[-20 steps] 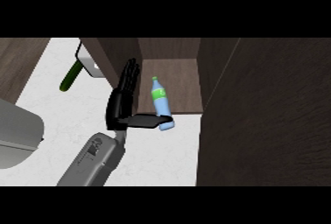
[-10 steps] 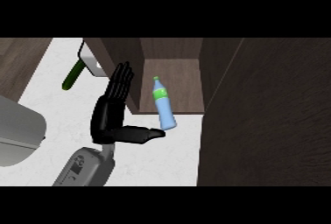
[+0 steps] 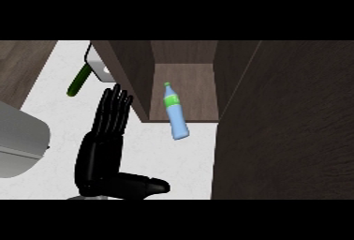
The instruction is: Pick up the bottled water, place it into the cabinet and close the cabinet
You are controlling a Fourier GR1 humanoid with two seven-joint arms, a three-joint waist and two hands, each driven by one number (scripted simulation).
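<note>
Looking down, I see the bottled water (image 3: 175, 116) lying half inside the open cabinet (image 3: 185, 89), cap pointing inward, base over the counter (image 3: 173, 159). My left hand (image 3: 104, 140) stands open just left of it, fingers straight, holding nothing; the right hand is out of view.

cam: head view only | steep look-down at counter (image 3: 173, 154) | close range | cabinet (image 3: 183, 93) opening ahead | no second view
</note>
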